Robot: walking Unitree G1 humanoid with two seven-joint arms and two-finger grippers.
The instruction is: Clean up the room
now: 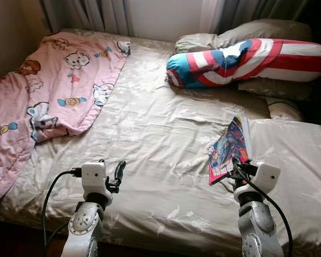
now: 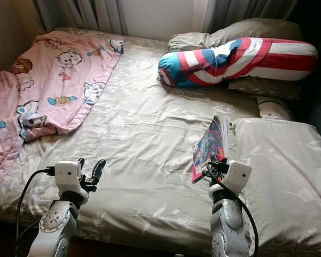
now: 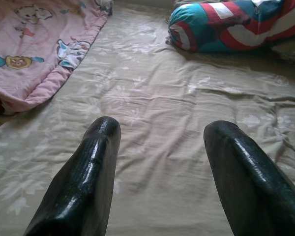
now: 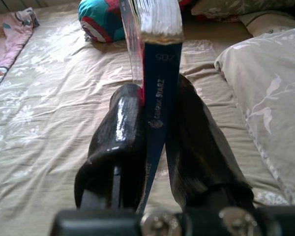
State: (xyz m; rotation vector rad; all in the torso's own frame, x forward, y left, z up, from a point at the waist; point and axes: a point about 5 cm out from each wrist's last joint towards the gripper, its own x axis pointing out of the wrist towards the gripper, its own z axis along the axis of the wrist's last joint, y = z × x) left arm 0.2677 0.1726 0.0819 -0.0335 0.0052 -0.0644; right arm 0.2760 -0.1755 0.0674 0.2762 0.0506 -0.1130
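Observation:
A colourful comic book (image 1: 228, 148) is lifted at its near edge above the beige bed sheet (image 1: 150, 134), right of centre. My right gripper (image 1: 234, 170) is shut on the book's spine; in the right wrist view the dark blue spine (image 4: 155, 113) stands clamped between the two black fingers (image 4: 119, 142). My left gripper (image 1: 116, 172) hovers open over the sheet near the bed's front edge, its fingers (image 3: 86, 182) spread with nothing between them.
A pink cartoon blanket (image 1: 48, 91) lies crumpled over the bed's left side. A red, white and blue bolster and beige pillows (image 1: 257, 32) sit at the head. A large beige pillow (image 1: 294, 160) lies at the right. Curtains (image 1: 96, 13) hang behind.

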